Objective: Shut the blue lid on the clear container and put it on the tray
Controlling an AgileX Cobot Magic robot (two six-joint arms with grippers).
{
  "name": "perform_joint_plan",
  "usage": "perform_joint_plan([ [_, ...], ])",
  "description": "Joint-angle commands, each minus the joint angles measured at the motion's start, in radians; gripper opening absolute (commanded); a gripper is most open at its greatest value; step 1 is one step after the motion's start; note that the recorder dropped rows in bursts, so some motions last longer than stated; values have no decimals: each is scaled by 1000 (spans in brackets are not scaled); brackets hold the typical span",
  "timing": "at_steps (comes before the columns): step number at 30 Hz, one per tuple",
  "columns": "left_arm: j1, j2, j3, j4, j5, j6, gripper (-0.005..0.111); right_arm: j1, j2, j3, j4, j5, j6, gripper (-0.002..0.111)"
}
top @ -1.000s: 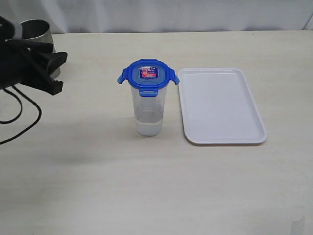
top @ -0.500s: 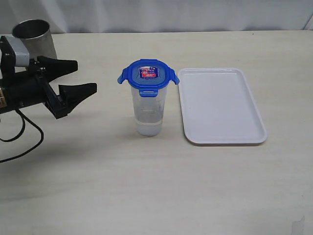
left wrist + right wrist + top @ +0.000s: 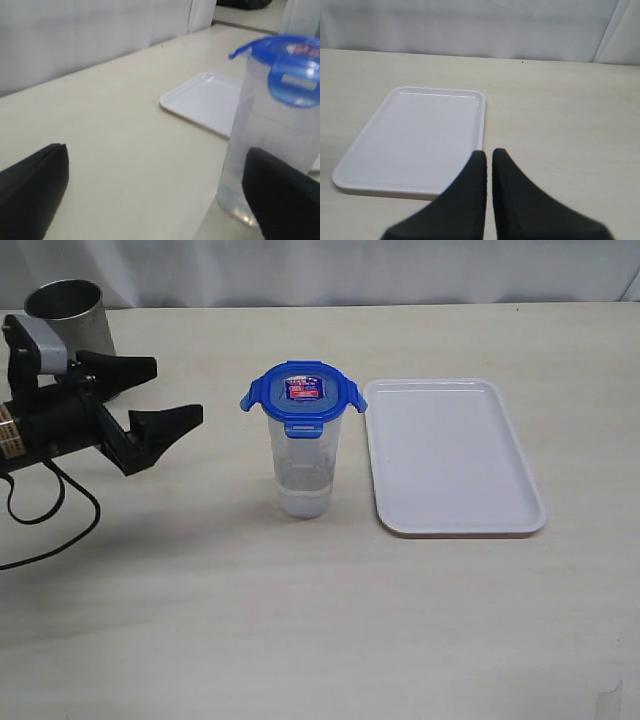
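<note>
The clear container [image 3: 303, 465] stands upright mid-table with the blue lid [image 3: 303, 392] sitting on its rim; its side tabs stick outward. In the left wrist view the clear container [image 3: 260, 150] and blue lid [image 3: 287, 65] are close, partly behind one finger. The white tray [image 3: 450, 455] lies empty just right of the container, and shows as the tray [image 3: 205, 100] and the tray [image 3: 415, 140] in the wrist views. My left gripper [image 3: 178, 390] is open with nothing between its fingers, a short way left of the container and pointing at it. My right gripper [image 3: 488, 155] is shut and empty, hovering near the tray's edge.
A shiny steel cup [image 3: 68, 312] stands at the back left behind the left arm. Black cables [image 3: 45, 520] trail on the table under that arm. White curtain backs the table's far edge.
My left gripper has swung in from the far left toward the container and opened wide. Container, lid and tray have not moved.
</note>
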Motion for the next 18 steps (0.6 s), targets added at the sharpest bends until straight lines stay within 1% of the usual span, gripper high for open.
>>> perform_joint_plan([
  [1,-43,4,-6,-61,143,82,88,-3,-4,3,3,2,1,4],
  [3,-50,4,-6,-57,114,104,88,-3,-4,3,3,2,1,4],
  [7,-50,20,-6,14,77,131,88,-3,-4,3,3,2,1,4],
  [11,-50,107,-8,30,-58,204,88,-3,-4,3,3,2,1,4],
  [18,-50,232,-88,60,-69,219,88,-3,-4,3,3,2,1,4],
])
